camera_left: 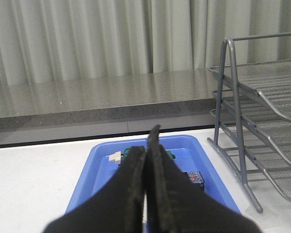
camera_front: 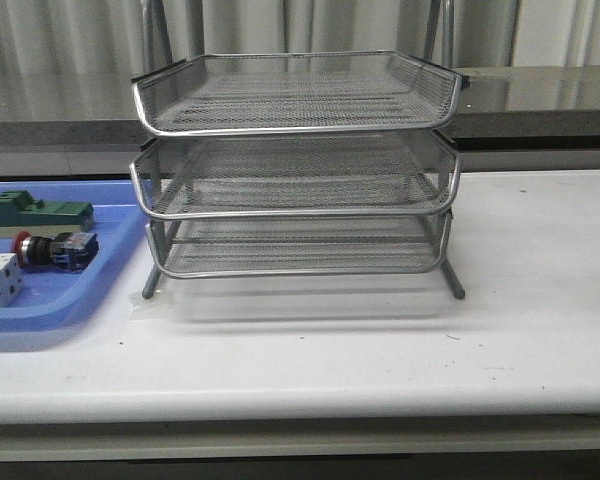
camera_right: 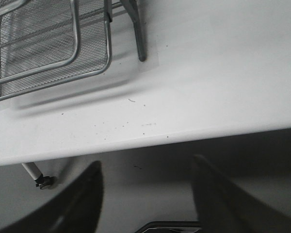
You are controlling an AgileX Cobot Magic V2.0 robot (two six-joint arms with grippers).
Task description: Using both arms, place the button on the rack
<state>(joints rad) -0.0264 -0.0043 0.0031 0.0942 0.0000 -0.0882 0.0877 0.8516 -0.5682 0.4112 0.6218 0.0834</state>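
White table nearest; left end effector closed, right spread; curtains behind.

In the front view my arms do not show at all. There the flat blue plastic tray is cut off by the left edge of the frame, and so are the green block and the white-grey block lying in it. In my left wrist view my closed black left pincer hides most of the small red-headed push-button. In my right wrist view the three-tier silver wire-mesh rack is cropped at the upper left corner, and my right pincer is blurred.
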